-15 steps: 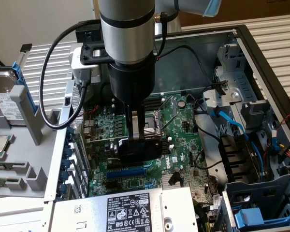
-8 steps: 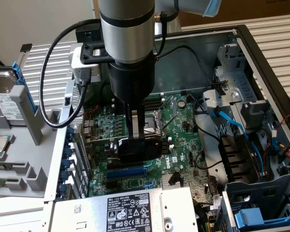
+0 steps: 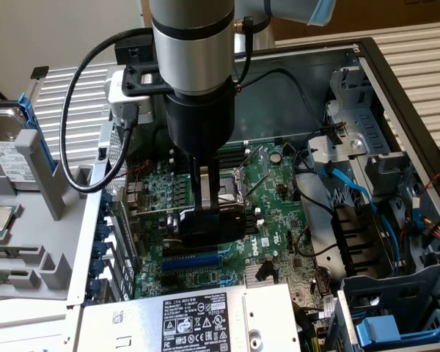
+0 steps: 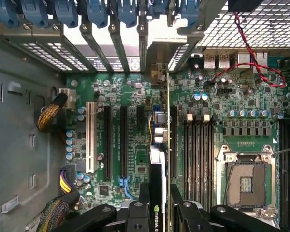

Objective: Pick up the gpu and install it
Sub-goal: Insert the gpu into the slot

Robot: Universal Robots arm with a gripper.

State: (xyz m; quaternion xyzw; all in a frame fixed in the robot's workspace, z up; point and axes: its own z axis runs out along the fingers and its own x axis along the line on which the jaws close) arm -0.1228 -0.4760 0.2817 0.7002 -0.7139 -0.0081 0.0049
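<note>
An open computer case (image 3: 396,88) holds a green motherboard (image 3: 279,220) facing upward, and the robot arm (image 3: 194,59) reaches down into it. The graphics card (image 4: 157,166) stands on edge just above the board, beside the long black slots (image 4: 108,140) - pinched between the jaws, one on each face.

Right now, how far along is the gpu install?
Done: the gpu is picked up; the end effector is clamped on it, card standing on edge. In hand: it is down inside the case, lined along the expansion slots of the motherboard. Left: I can't tell whether it is seated, and the end effector hasn't released it.
</note>
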